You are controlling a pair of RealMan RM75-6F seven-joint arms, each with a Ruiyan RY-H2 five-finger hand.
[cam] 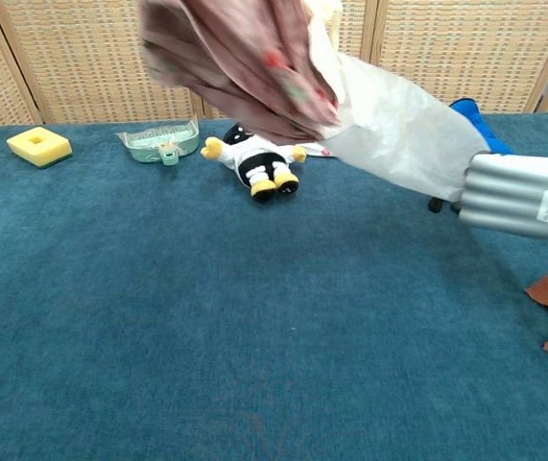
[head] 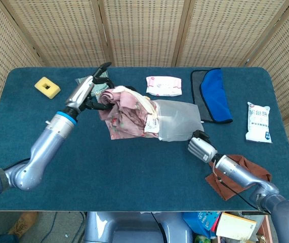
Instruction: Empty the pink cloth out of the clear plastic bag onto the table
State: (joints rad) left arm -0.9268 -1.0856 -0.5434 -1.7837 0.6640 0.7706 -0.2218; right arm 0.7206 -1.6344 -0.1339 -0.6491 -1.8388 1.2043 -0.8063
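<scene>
Beside left robot hand (head: pixel 91 91) (gripped): pink cloth (head: pixel 121 114)

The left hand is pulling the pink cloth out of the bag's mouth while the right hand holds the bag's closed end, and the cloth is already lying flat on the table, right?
Not quite. The pink cloth hangs in the air, above the table, as the chest view shows. The rest holds: the left hand grips it by the end away from the bag, and the right hand holds the closed end.
</scene>
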